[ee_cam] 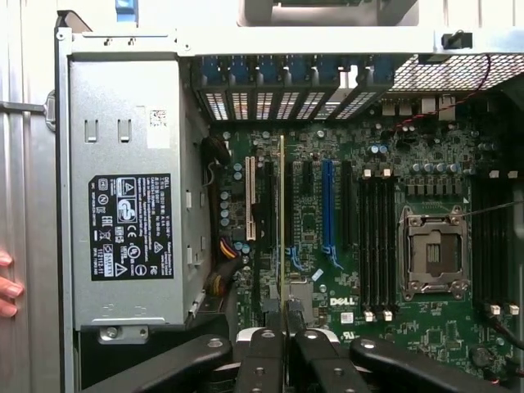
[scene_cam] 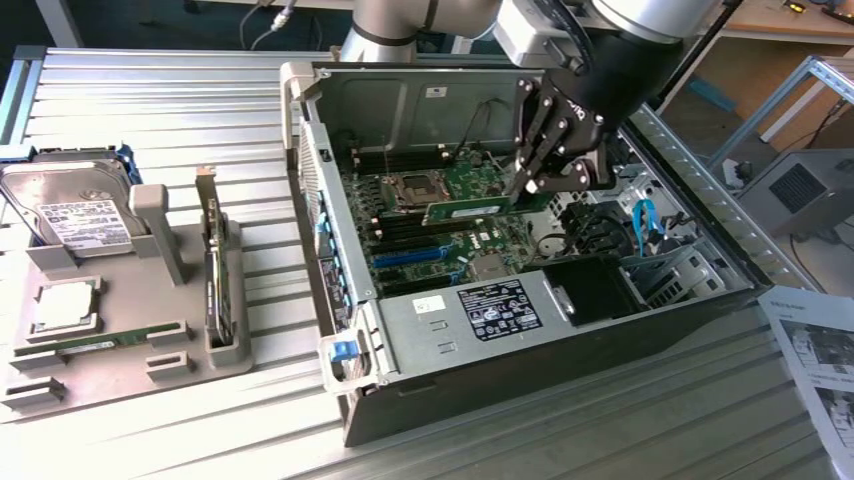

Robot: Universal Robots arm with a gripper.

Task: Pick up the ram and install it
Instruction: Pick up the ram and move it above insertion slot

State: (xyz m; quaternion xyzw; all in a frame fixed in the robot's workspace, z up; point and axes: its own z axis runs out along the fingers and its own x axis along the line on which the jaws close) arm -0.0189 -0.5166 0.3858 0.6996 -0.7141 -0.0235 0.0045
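Ram [scene_cam: 467, 210] is pinched edge-on by gripper [scene_cam: 537, 192], jaws pressed onto it, and is held well above mobo [scene_cam: 481, 240] inside PC case [scene_cam: 534, 385]. Pick-up is judged done. Seating in a memory slot [ee_cam: 377, 246] is not yet done.

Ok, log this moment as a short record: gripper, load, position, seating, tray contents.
gripper: shut on the ram
load: one green ram, gripped at one end
position: over the motherboard, inside the open case
seating: not yet touching a slot
tray: hard drive, expansion card, another green stick
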